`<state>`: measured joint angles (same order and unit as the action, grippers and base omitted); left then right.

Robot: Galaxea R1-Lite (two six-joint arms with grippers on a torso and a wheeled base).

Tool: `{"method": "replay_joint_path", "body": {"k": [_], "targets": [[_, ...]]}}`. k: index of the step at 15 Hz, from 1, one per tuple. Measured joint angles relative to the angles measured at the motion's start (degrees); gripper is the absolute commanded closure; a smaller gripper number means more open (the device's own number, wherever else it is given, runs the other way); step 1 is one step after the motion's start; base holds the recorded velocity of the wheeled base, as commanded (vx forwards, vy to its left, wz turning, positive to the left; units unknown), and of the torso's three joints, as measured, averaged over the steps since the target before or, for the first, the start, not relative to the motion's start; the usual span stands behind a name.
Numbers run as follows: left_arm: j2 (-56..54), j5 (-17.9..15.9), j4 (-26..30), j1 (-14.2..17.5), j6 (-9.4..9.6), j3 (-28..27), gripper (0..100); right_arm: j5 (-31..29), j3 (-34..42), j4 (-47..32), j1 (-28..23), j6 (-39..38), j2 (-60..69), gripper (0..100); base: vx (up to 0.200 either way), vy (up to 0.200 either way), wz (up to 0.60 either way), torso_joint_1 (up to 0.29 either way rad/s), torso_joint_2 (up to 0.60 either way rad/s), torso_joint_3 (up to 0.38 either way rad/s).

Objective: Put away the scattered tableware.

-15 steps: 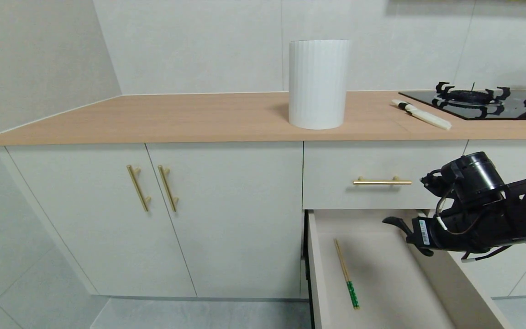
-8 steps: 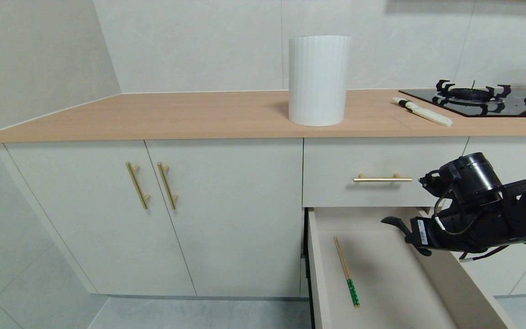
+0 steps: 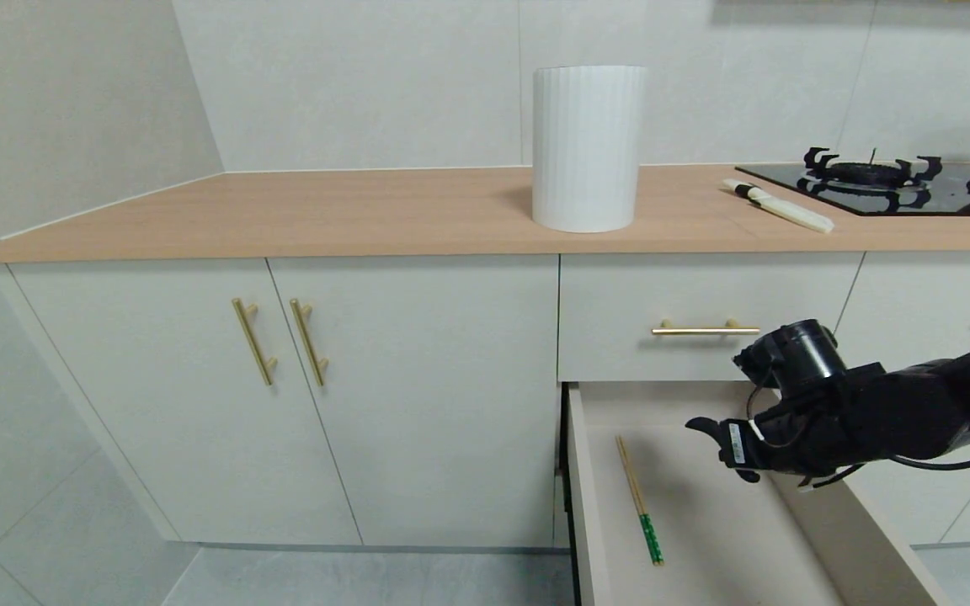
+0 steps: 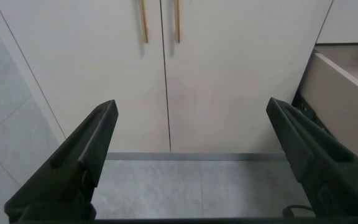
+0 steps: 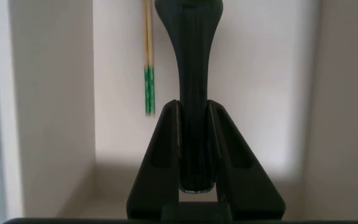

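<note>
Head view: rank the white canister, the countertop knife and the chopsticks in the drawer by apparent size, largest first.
1. white canister
2-3. knife and chopsticks: similar apparent length, and the chopsticks lie nearer the camera, so unranked.

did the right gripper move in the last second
Yes. Measured against the drawer handle in the head view, the right gripper has shifted left and lower, farther over the open drawer toward the chopsticks.

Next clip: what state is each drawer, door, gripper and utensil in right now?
lower drawer: pulled open
upper drawer: shut
cabinet doors: both shut
chopsticks: lying flat inside the lower drawer
knife: lying on the countertop
left gripper: open, empty
right gripper: shut, holding a dark utensil, over the lower drawer
</note>
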<state>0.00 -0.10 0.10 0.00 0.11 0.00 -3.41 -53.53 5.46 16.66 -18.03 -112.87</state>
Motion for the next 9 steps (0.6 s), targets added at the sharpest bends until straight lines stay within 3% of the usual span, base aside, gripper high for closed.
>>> {"method": "replay_joint_path", "body": {"k": [9], "targets": [[0.0, 0.0, 0.0, 0.0, 0.02, 0.0, 0, -5.89, -0.09, 9.97, -0.1, 0.3, -18.64, 100, 0.0, 0.0, 0.0, 0.0, 0.0, 0.0]]}}
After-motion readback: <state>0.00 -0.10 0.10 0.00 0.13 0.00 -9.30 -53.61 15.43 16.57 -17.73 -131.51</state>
